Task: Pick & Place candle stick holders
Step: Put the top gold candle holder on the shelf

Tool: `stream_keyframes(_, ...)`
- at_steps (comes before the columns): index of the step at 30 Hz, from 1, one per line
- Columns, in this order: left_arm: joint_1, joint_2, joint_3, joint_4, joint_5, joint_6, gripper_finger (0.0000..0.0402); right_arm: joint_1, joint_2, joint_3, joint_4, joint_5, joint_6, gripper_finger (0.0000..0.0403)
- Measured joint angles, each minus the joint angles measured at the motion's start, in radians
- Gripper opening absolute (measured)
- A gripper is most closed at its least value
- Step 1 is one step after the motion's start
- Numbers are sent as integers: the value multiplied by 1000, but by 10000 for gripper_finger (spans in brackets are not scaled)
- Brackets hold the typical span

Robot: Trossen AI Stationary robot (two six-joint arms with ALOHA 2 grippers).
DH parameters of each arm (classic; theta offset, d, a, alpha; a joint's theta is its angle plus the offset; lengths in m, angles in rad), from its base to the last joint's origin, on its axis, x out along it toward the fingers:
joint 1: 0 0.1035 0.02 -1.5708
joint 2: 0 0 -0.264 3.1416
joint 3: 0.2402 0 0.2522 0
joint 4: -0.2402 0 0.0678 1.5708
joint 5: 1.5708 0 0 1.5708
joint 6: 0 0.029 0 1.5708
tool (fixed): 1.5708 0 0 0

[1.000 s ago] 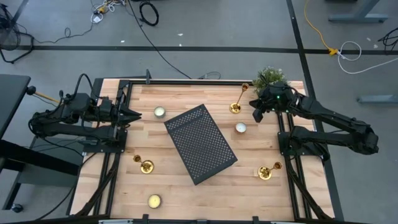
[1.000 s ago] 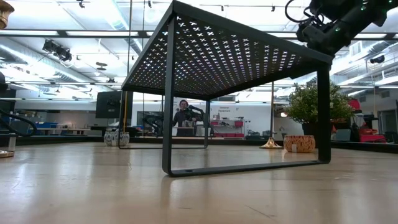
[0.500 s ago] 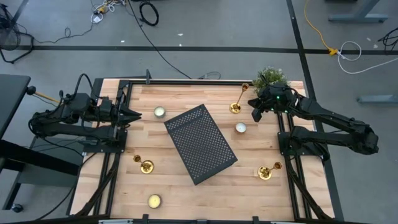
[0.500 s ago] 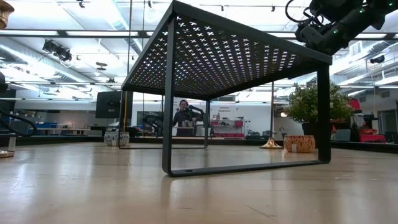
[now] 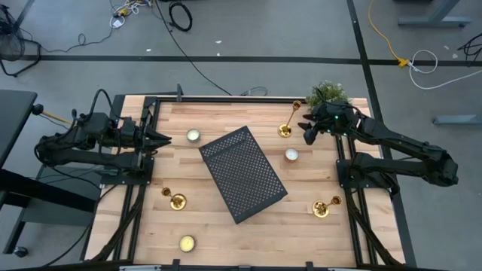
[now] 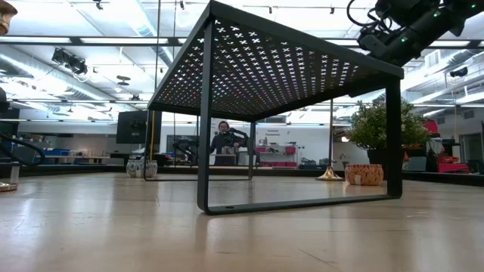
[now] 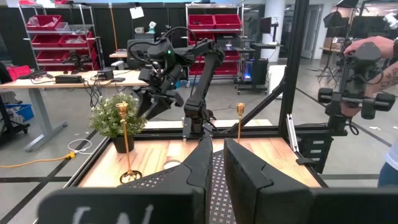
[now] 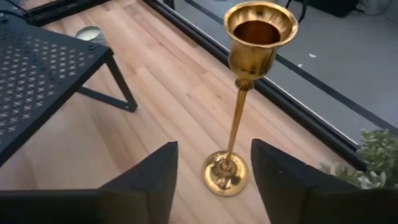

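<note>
Candlestick holder (image 8: 239, 106) upright, ahead of open right end effector (image 8: 211, 180) fingers

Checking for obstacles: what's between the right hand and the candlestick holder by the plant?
Nothing. In the right wrist view the open right hand faces the candlestick holder over bare wood table; the high view agrees.

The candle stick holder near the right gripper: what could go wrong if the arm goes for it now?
1. The candle stick holder is tall on a thin stem; with the right gripper open short of it, a sideways touch may tip it.
2. The potted plant stands close behind it, so a swing could brush the leaves.
3. The black mesh stand lies on the way inward and may block a low carry.
</note>
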Motion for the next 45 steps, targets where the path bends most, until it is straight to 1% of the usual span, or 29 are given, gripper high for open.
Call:
stream_keyframes(5,0,0,0,0,0,0,46,0,14,0,3,25,0,240)
stream_keyframes(11,0,0,0,0,0,0,46,0,41,0,51,25,0,258)
stream_keyframes(22,0,0,0,0,0,0,46,0,101,0,114,26,-12,252)
stream_keyframes(29,0,0,0,0,0,0,46,0,135,0,160,103,-43,251)
stream_keyframes(37,0,0,0,0,0,0,46,0,168,0,208,105,-56,252)
stream_keyframes(45,0,0,0,0,0,0,46,-1,209,0,234,148,-59,252)
